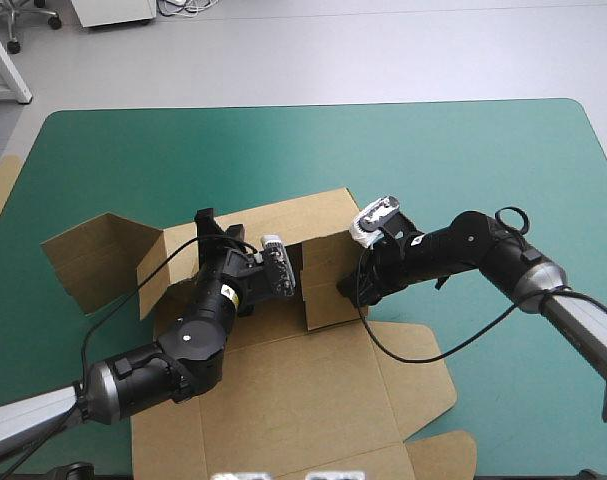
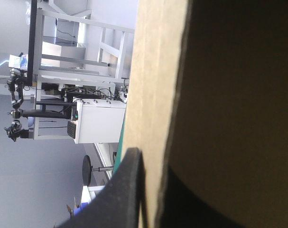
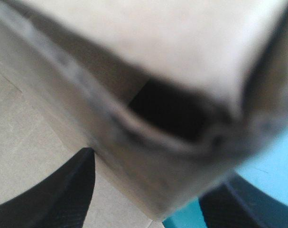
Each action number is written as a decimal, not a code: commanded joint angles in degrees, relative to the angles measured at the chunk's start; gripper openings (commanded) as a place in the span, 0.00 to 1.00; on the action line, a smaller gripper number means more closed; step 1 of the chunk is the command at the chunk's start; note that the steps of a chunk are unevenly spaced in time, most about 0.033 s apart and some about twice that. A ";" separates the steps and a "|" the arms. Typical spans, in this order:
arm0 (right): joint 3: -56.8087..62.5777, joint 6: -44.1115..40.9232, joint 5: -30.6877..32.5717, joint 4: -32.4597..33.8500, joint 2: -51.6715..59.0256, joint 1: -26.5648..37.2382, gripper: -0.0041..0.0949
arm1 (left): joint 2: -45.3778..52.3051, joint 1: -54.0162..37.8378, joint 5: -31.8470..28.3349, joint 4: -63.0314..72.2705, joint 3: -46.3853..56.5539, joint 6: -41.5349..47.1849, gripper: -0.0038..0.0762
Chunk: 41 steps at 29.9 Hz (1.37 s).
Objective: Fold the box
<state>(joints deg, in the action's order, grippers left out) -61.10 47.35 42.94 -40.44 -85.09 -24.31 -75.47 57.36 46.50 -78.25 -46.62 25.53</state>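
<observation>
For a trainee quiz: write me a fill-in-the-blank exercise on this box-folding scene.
The box is made of ___ board. The table has a ___ cover. The box's near half lies ___, while walls stand raised at its far end.
Missing words: brown; teal-green; flat.

1. The box [image 2: 219, 95] takes up most of the sight here: a sheet of brown board standing edge-on, running straight ahead along the gripper's line.
2. Its lit face shows as a pale brown strip, and the broad face next to it lies in deep shadow.
3. The left gripper [image 2: 153, 164] has the sheet pinched. One black finger [image 2: 127, 190] lies against the pale strip, and the other is a dark shape on the shadowed side.
4. A thin sliver of the teal-green surface [image 2: 119, 152] shows just beside the board's lit edge.
</observation>
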 commanded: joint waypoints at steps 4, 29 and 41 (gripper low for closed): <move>-1.79 0.74 -6.33 -4.49 2.45 0.07 0.59 | 0.28 0.39 -0.69 5.03 -0.22 4.30 0.03; -1.79 1.27 -10.45 -3.47 2.45 0.18 0.59 | -2.03 -3.64 5.65 -6.55 -4.70 14.71 0.04; -1.79 6.46 -14.07 -8.10 -0.81 0.18 0.59 | -2.03 -3.64 5.33 -5.36 -4.70 13.75 0.04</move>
<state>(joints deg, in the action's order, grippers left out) -61.14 52.64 31.34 -46.13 -86.23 -24.31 -79.37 53.81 50.95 -83.94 -49.69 37.87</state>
